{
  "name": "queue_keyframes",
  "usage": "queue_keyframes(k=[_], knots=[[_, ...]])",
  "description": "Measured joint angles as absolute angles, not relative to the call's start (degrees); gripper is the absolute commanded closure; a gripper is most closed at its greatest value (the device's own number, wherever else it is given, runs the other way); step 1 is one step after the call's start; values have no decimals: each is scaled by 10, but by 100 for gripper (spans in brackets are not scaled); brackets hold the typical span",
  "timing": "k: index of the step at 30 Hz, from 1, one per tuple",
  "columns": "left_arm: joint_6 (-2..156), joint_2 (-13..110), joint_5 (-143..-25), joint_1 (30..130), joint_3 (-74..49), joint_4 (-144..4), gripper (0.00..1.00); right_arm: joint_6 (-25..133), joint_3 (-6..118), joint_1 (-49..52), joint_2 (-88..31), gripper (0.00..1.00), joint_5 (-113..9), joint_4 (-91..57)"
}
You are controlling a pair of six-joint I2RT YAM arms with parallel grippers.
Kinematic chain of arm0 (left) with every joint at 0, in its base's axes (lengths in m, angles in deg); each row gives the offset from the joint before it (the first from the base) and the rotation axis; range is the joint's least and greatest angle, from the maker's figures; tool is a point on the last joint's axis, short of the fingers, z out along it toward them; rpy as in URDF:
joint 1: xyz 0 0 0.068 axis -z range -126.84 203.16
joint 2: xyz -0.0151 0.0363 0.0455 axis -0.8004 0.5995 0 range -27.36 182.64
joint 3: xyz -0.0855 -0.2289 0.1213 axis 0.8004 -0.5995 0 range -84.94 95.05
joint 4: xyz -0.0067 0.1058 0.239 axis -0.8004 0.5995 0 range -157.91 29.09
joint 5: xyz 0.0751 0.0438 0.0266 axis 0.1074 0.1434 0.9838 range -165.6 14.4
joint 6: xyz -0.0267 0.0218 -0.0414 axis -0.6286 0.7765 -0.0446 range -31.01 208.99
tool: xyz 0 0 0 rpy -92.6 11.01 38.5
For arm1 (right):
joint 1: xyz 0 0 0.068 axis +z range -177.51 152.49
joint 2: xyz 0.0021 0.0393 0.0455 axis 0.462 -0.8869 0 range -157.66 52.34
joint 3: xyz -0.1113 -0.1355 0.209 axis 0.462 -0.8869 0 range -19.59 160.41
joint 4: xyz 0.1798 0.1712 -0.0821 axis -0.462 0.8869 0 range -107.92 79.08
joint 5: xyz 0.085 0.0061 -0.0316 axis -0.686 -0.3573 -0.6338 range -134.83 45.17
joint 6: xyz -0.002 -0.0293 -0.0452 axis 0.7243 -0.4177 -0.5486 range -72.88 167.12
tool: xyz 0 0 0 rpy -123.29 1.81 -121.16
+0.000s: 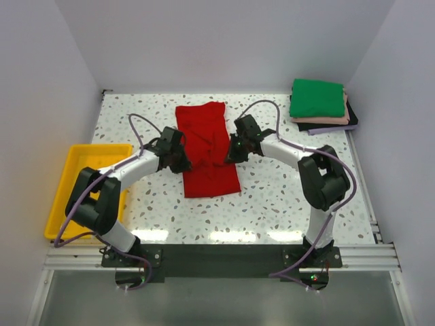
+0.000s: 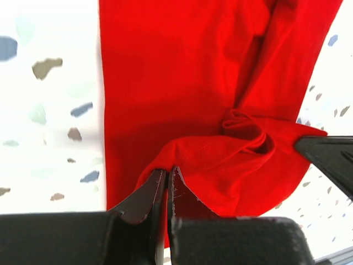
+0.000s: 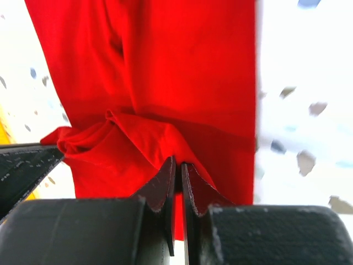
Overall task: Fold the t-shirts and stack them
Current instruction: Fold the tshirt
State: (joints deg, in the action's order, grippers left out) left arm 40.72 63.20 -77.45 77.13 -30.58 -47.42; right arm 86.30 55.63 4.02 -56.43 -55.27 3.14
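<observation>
Speckled worktop [image 1: 272,197] in a white-walled booth: the red t-shirt [image 1: 207,136] lay mid-surface as a long strip, left tool [image 1: 179,161] and right tool [image 1: 235,151] each pinching a side edge, probably so both sides lift evenly for the next fold, while the folded stack [image 1: 319,105] sat far right.

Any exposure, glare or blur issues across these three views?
Top external: evenly lit, sharp, bright glare patches along the near edge of the speckled white tabletop. Left wrist: tabletop blown out, speckles soft; bright red cloth t-shirt is legible. Right wrist: same washed-out table, speckles blurred.
</observation>
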Motion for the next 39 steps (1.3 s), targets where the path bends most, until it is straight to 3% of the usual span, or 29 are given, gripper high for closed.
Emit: queue_keyframes(k=[33, 35, 38, 39], knots=[[415, 733, -832, 684, -224, -509, 100, 885, 639, -54, -638, 100, -646, -27], [416, 737, -836, 682, -223, -511, 100, 885, 646, -58, -648, 97, -653, -30], [417, 743, -842, 677, -222, -512, 87, 885, 660, -61, -665, 82, -657, -31], [418, 744, -844, 675, -222, -513, 68, 885, 665, -61, -671, 73, -659, -31]])
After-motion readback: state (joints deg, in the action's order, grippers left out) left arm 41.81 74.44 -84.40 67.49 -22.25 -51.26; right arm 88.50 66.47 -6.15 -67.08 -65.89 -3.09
